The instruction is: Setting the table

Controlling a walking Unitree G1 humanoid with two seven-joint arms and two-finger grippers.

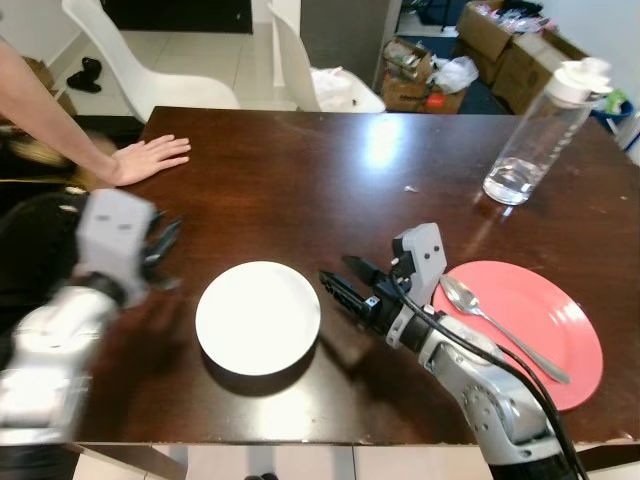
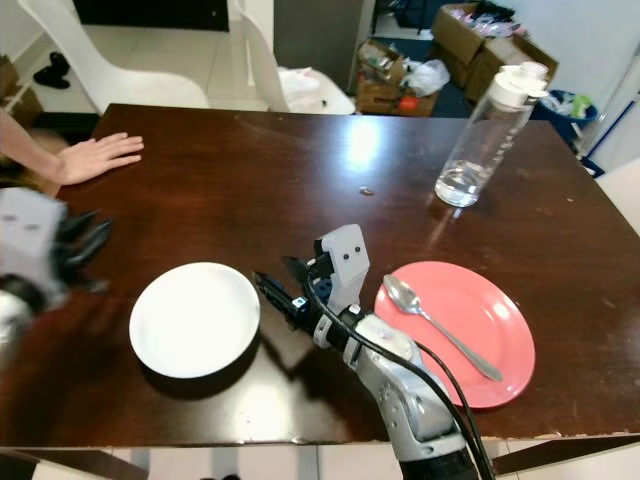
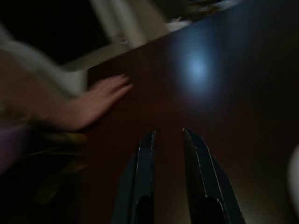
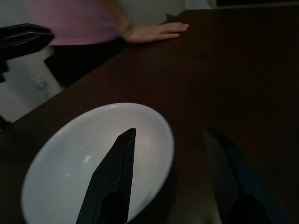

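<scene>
A white plate (image 1: 258, 317) lies near the front edge of the dark wooden table (image 1: 300, 180). A red plate (image 1: 535, 325) with a silver spoon (image 1: 500, 325) on it sits to its right. Between the two plates my right gripper (image 1: 340, 282) hovers just right of the white plate, fingers open and pointing at its rim (image 4: 163, 140). My left gripper (image 1: 160, 250) is at the table's left edge, blurred, its fingers (image 3: 147, 154) a little apart with nothing between them.
A person's hand (image 1: 150, 157) rests flat on the table's far left corner. A clear water bottle (image 1: 535, 135) with a white cap stands at the far right. White chairs (image 1: 150, 70) and cardboard boxes (image 1: 500, 40) lie beyond the table.
</scene>
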